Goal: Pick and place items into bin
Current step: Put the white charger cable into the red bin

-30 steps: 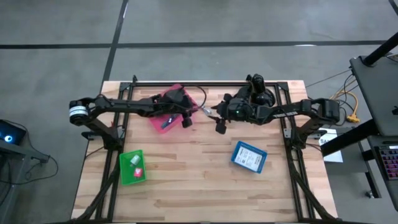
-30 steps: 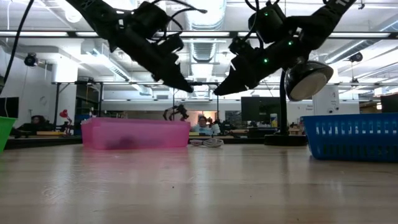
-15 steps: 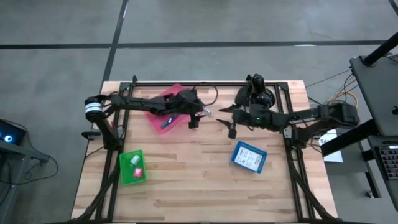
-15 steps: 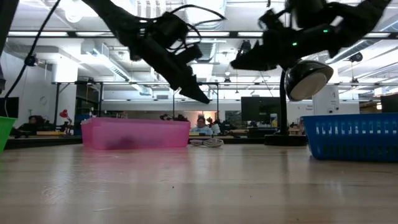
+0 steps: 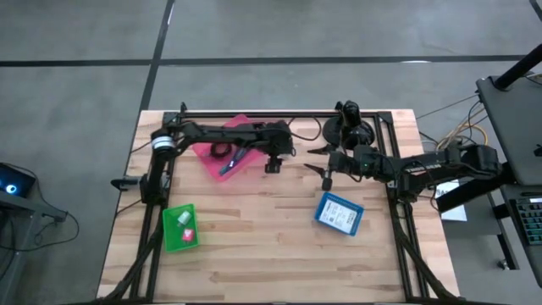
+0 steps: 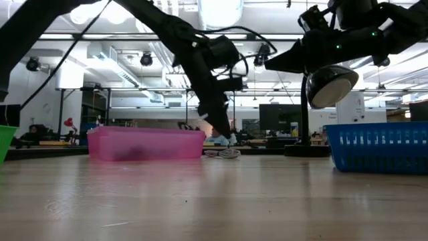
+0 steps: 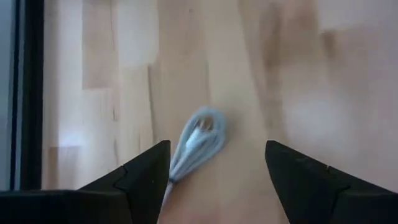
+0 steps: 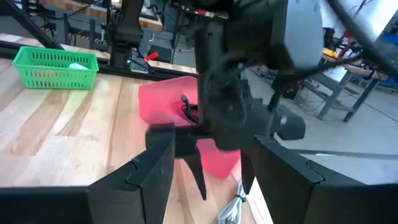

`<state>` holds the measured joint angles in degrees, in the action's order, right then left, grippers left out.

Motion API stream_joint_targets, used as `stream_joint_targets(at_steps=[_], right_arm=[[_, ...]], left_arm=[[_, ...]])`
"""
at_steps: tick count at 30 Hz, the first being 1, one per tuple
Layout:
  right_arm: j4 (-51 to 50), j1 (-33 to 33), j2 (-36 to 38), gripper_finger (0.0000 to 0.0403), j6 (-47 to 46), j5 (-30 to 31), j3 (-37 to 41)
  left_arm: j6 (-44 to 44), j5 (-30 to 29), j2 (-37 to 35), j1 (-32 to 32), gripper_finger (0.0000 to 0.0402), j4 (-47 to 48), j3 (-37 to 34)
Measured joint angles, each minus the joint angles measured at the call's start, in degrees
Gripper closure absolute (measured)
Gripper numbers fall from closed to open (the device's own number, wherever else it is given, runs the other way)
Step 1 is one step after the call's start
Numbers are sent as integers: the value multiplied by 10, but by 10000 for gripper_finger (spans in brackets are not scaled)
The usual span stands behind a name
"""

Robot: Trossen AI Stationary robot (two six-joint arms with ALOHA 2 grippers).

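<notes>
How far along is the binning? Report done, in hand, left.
Done: a black coiled cable and blue stick lie in the pink bin. In hand: nothing; the open left gripper hovers over the pale cable on the table. Left: that cable. The right gripper waits open.

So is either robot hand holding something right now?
No, neither. The left gripper is open just above a bundled white cable on the table. The right gripper is open and empty too.

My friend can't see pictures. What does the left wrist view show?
A small bundled pale grey cable lies on the wooden table, right between the left gripper's two open dark fingers. A dark rail runs along one edge.
</notes>
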<state>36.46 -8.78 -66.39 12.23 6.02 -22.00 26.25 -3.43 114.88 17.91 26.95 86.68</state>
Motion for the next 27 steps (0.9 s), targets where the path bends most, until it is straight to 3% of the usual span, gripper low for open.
stream_joint_targets(at_steps=[9,14,27], right_arm=[[0,0,4,204,0,0,3],[-1,0,5,204,2,0,3],[-1,0,5,204,5,0,3]], left_arm=[[29,-14,33,19,156,6,21],[30,25,44,37,156,3,26],[26,58,50,50,156,16,37]])
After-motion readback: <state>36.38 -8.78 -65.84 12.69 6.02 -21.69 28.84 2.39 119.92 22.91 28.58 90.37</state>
